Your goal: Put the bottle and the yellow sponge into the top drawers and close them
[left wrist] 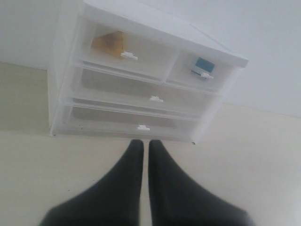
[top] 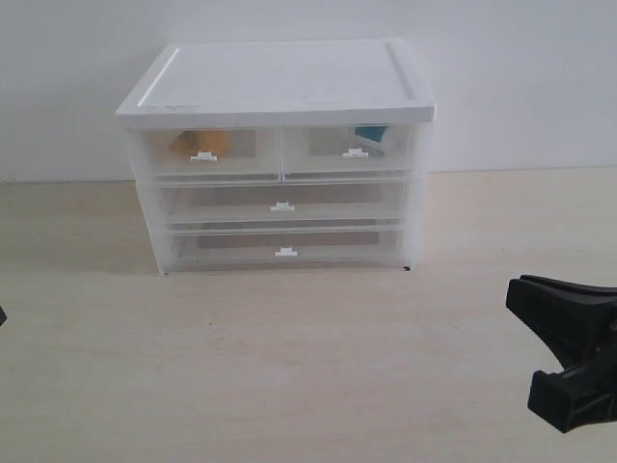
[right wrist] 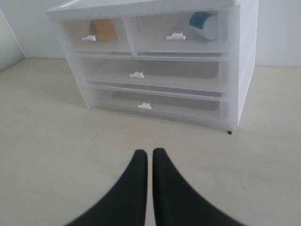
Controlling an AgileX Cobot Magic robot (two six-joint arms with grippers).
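The white-topped cabinet [top: 280, 82] stands at the back of the table with both top drawers pushed in. Inside the left top drawer [top: 201, 152] lies the yellow sponge [top: 198, 141], seen through the plastic. The bottle [top: 370, 134] with its teal label lies inside the right top drawer [top: 352, 150]. My left gripper [left wrist: 146, 143] is shut on nothing, well in front of the cabinet; only a sliver of it shows at the exterior view's left edge. At the lower right, my right gripper [right wrist: 149, 152] is also shut and empty, away from the cabinet.
Two full-width drawers [top: 282, 204] sit shut below the top pair. A white wall rises behind the cabinet. The pale wooden tabletop [top: 289, 357] stretches in front of it.
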